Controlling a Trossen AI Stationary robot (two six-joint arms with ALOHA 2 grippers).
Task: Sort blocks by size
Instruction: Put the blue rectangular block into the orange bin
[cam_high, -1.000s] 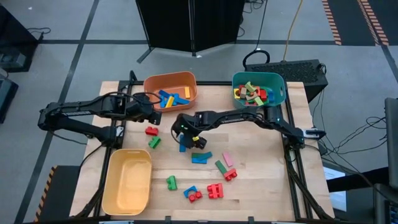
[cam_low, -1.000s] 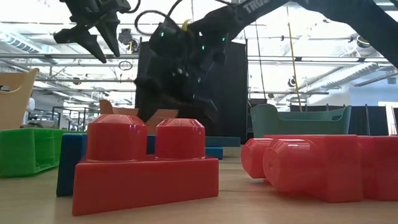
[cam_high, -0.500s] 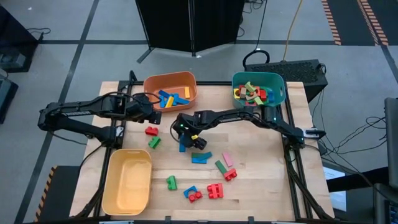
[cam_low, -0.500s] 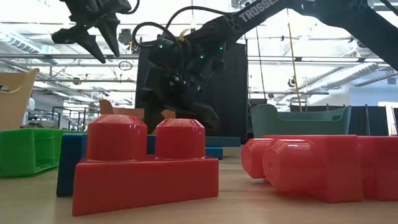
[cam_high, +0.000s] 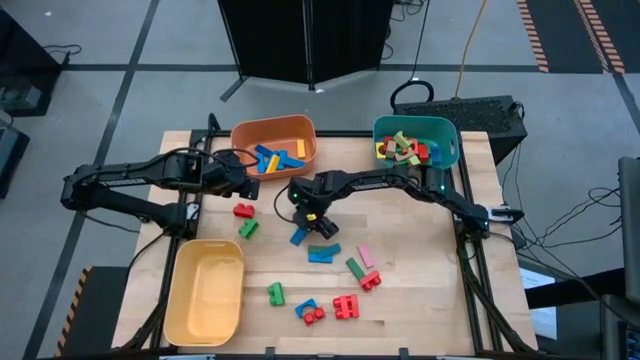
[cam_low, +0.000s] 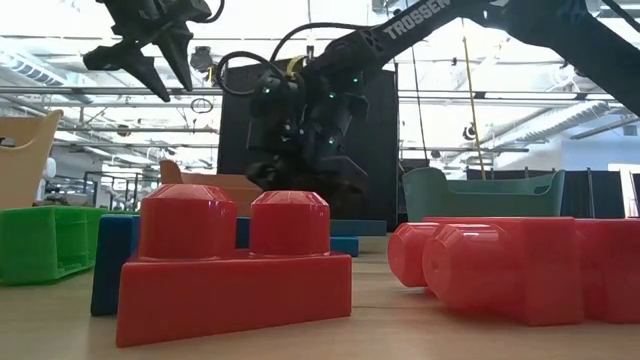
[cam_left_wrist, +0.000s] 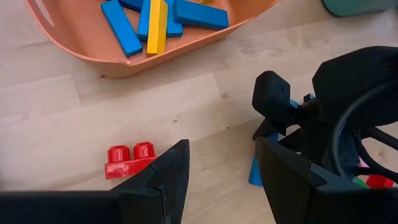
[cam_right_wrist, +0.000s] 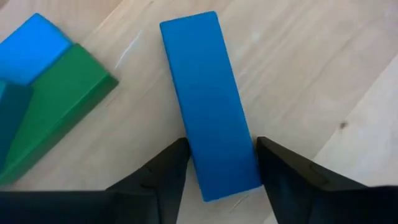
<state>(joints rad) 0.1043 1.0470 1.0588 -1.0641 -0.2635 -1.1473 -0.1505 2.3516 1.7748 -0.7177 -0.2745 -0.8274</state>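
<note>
A blue flat bar (cam_high: 298, 237) lies flat on the table near its middle and also shows in the right wrist view (cam_right_wrist: 208, 106). My right gripper (cam_high: 306, 218) is open and low over it, one finger on either side of the bar's near end (cam_right_wrist: 224, 177). My left gripper (cam_high: 247, 185) is open and empty, held above the table beside the orange bin (cam_high: 240, 135). A red studded brick (cam_left_wrist: 130, 160) lies below it. More blocks lie loose toward the near edge: green (cam_high: 248, 229), teal and blue (cam_high: 322, 252), pink (cam_high: 366, 256) and red (cam_high: 346, 307). My right gripper's fingers (cam_right_wrist: 163, 183) come from above, slanting, and stand close against the two long sides of the blue bar at its near end (cam_right_wrist: 224, 177). The bar lies flat on the table. I cannot tell whether the fingers touch it.
The orange bin holds blue and yellow bars (cam_high: 270, 158). A teal bin (cam_high: 380, 130) at the far right holds mixed blocks. A yellow bin (cam_high: 180, 262) stands at the near left. A green and blue block (cam_right_wrist: 43, 118) lies just beside the bar.
My right gripper has come down toward the blue bar and shifted a little toward the table's far right. The bar has stayed on the table.
</note>
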